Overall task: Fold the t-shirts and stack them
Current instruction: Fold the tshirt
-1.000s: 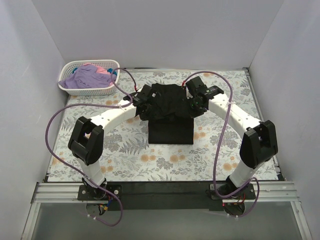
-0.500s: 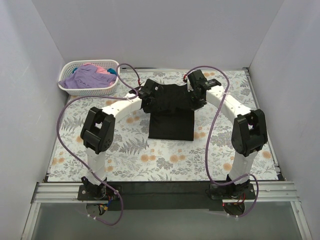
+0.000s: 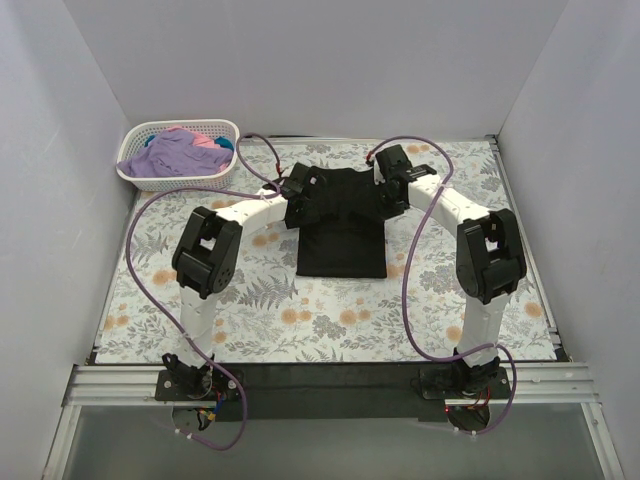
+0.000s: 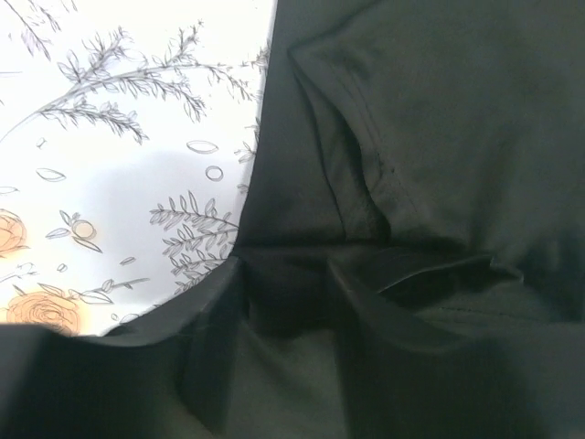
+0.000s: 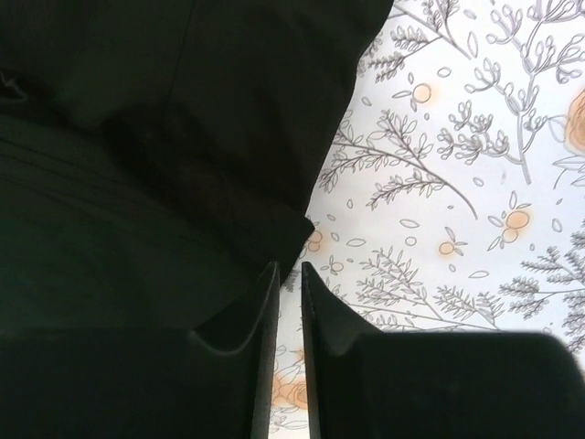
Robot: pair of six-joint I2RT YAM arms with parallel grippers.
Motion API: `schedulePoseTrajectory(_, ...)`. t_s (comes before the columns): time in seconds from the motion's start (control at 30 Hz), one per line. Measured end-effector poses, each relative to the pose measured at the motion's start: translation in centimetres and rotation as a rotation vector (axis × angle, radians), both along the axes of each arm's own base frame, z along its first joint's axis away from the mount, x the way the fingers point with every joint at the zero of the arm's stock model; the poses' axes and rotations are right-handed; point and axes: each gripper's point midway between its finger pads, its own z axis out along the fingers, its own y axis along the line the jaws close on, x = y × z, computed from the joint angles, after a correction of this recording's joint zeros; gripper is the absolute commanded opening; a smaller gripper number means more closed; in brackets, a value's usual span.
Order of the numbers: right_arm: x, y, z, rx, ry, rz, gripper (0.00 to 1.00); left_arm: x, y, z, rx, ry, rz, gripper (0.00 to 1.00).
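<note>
On tee [image 3: 342, 240] far corners: left gripper [image 3: 297, 198], right gripper [image 3: 385, 197], jaws hidden from above. Left wrist view: black-on-black, jaws unreadable. Right wrist view: jaws near-closed, table [image 5: 439, 183] through slit.

We find the tee [image 3: 342, 225] on the surface [image 3: 450, 300], centred, toward 12 o'clock. The left hand [image 3: 293, 195] is at its 10 o'clock corner and the right hand [image 3: 385, 195] at 2 o'clock. The basket [image 3: 135, 172], far at 10 o'clock, holds other tees [image 3: 175, 152].

t-shirt [image 4: 439, 110] cropped (black), left end effector [image 4: 291, 274] obscured
</note>
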Motion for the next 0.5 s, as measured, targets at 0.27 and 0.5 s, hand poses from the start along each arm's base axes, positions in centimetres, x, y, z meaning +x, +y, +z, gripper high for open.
schedulePoseTrajectory(0.27,-1.4,-0.7,0.4,0.033,-0.051,-0.045,0.31,-0.4,0.4,3.4,-0.016,-0.079,0.008,0.63)
schedulePoseTrajectory(0.5,-4.4,2.4,3.0,0.24,-0.115,0.033,0.28,-4.8,-1.0,9.1,-0.109,-0.182,-0.039,0.31)
